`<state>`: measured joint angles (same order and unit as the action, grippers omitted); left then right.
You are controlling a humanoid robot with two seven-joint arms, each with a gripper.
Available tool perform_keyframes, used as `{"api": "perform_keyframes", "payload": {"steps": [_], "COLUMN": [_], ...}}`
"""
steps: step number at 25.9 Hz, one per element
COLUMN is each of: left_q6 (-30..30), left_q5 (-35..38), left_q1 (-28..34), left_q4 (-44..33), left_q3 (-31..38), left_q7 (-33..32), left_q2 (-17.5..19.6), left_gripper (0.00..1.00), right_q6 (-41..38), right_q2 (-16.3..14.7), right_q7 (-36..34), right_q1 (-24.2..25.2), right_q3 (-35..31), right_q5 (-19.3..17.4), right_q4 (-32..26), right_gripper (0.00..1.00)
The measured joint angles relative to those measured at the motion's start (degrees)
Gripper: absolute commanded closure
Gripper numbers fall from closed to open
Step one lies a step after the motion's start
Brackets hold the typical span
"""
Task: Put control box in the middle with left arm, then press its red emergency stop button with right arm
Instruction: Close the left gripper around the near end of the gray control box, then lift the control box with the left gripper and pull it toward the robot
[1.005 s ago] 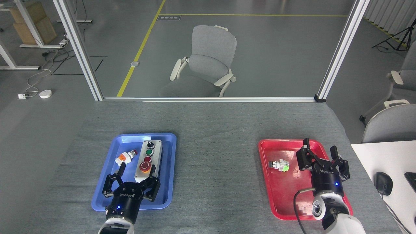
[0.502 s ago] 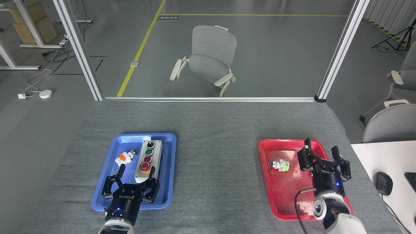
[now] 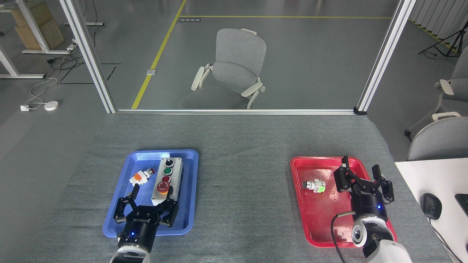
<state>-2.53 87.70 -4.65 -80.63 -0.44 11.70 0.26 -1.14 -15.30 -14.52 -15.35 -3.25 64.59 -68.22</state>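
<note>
Table (image 3: 241, 146): grey cloth top, 2 trays on it, well apart, centre strip between them bare.
Blue tray (image 3: 113, 219): left side of table. Holds control box + 1 loose push-button part.
Control box (image 3: 177, 175): light grey, long, lies flat in right half of blue tray, long axis running away from robot. Top row far to near: black knob, green button, small red button, big red one.
Emergency stop button (image 3: 163, 187): big red mushroom w/ yellow ring, at near end of box, facing up. Nothing touching it.
Loose part, orange end (image 3: 142, 176): in blue tray just left of box, apart from it.
Left gripper (image 3: 148, 204): over near end of blue tray, just short of box's near end. Fingers spread wide, nothing held. 1 finger (image 3: 134, 190) points up left of box, another (image 3: 170, 202) sits by box's near corner; contact w/ box cannot be told.
Red tray (image 3: 310, 230): right side of table. 1 loose part w/ green end (image 3: 315, 186) in far half.
Right gripper (image 3: 362, 179): over right part of red tray, fingers spread, empty. Blue light on wrist, black cable looped below.
</note>
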Motion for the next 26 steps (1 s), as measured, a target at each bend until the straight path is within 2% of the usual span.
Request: {"api": "perform_keyframes", "payload": {"steps": [6, 26], "left_q6": [0.51, 2.45], "left_q5": [0.02, 0.46], "left_q1": [-0.71, -9.86], "left_q4": [1.14, 18.56], "left_q3": [0.0, -0.37], "left_q7": [0.0, 2.08], "left_q2": [0.01, -0.19], "left_gripper": [0.0, 0.0], "right_q6": [0.0, -0.1], "right_q2": [-0.18, -0.43], "right_q7": [0.17, -0.25], "right_q1": [-0.02, -0.02], "right_q3": [0.0, 0.0], "right_q5": [0.0, -0.08], "right_q4": [0.01, 0.01], "right_gripper": [0.0, 0.0]}}
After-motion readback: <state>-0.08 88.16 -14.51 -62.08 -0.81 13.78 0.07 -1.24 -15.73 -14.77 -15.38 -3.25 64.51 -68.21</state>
